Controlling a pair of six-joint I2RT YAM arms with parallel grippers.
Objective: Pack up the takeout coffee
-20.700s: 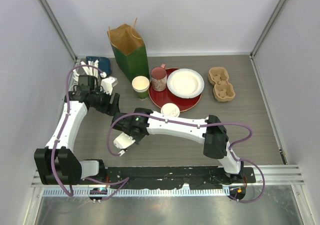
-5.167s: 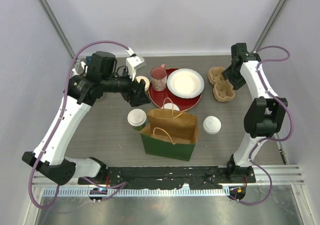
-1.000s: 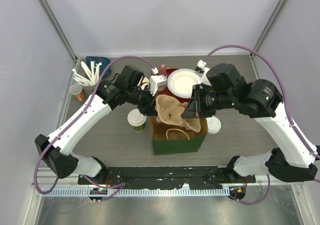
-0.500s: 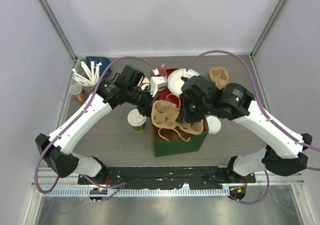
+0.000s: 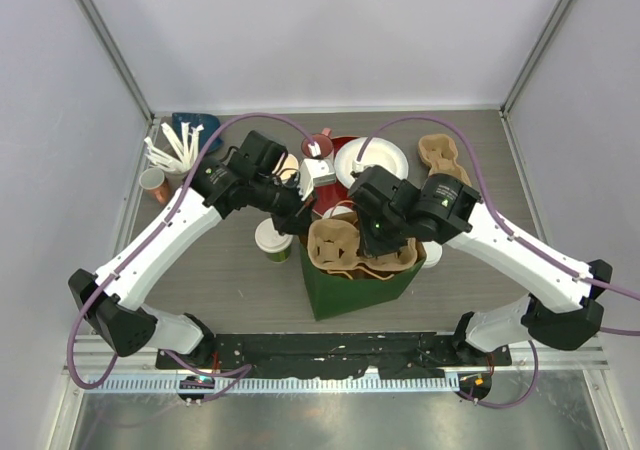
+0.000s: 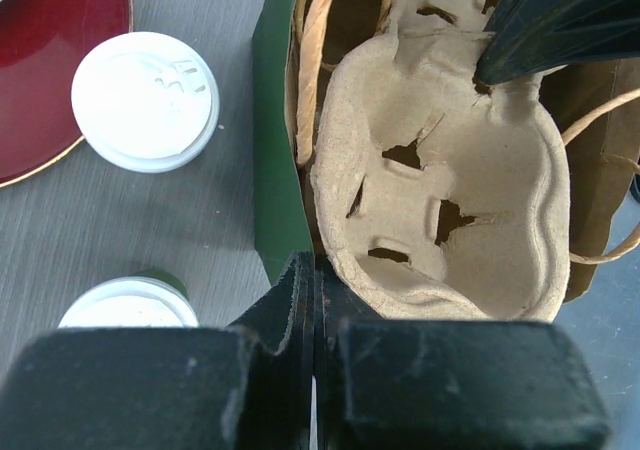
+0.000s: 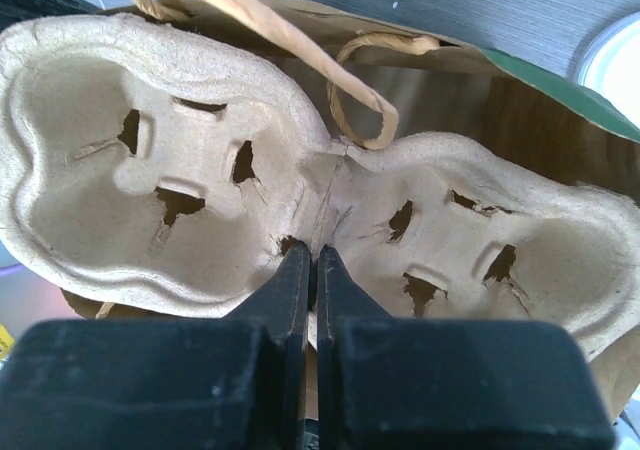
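The right tool (image 7: 312, 255) is clamped on the tray (image 7: 180, 180) in the bag (image 6: 275, 170) mouth; the left tool (image 6: 313, 270) pinches the bag's rim; lidded cups (image 6: 145, 100) stand beside the bag.

Three small green paper cups with round white plastic lids, all upright, lids on, all outside the green paper bag (image 5: 350, 290).

Left lidded cup (image 5: 273, 236): on the table just beside the bag's left wall. Flat white lid, green side showing under it in the left wrist view (image 6: 128, 310).

Back lidded cup (image 6: 145, 100): just behind the bag's left end, at the rim of the red plate (image 6: 50, 60). The lid's embossed marks are visible. Whether its base sits on the rim or on the table can't be told.

Right lidded cup (image 5: 432, 254): close to the bag's right wall, mostly hidden from above, with only the lid's edge showing (image 7: 612, 62).
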